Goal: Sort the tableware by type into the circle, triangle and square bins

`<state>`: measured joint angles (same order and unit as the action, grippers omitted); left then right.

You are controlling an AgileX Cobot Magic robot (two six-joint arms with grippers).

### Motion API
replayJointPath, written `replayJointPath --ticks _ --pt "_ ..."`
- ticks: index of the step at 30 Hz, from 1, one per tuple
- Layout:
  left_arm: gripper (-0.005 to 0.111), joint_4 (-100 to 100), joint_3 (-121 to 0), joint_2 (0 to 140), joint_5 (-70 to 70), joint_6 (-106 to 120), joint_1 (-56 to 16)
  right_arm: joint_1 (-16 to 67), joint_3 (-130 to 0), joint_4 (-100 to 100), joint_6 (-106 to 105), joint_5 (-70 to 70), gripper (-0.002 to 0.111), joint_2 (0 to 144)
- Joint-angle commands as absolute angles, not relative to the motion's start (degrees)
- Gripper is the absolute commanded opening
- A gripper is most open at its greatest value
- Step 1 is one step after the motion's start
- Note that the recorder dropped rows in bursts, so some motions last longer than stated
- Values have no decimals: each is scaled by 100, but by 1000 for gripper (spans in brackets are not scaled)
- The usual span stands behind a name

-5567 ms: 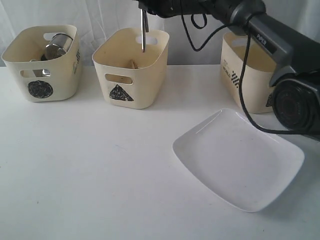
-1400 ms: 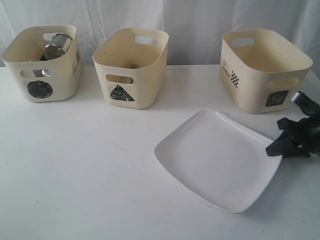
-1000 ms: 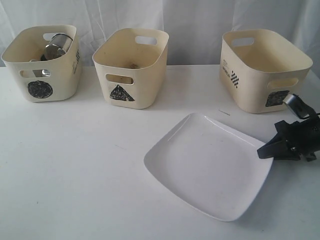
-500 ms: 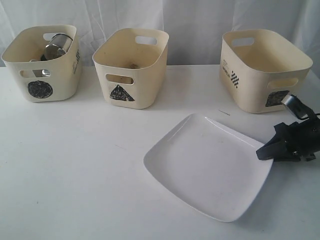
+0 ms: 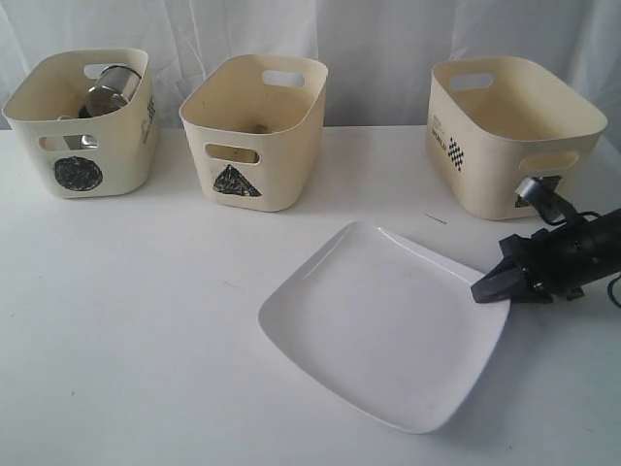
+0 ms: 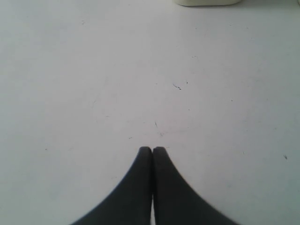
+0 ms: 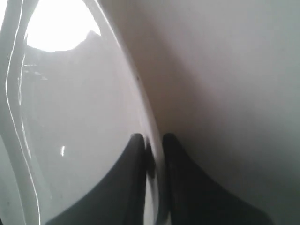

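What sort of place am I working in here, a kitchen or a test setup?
Probably a staged test bench: bare white table, white curtain backdrop, cream circle bin, triangle bin and square bin.

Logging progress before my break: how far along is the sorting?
Done: a steel mug lies in the circle bin. In hand: the right gripper is shut on the rim of the white plate, out on the table. Left: the plate is not yet in a bin, presumably the square bin. The left gripper is shut on nothing, above the table.
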<state>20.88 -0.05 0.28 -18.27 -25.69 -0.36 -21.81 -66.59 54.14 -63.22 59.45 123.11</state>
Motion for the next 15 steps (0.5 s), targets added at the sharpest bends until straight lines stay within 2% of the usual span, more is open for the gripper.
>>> replayJointPath --ticks 1,7,15 --pt "1 2102 0 0 -1907 -2567 -66 -2121 -6583 4649 -6241 5855 0 12471" --pt "1 2102 0 0 -1907 -2567 -66 -2132 -6645 4895 -6101 6996 0 12182" --pt "1 2102 0 0 -1907 -2567 -66 -2132 -7151 5578 -4987 6996 0 11092"
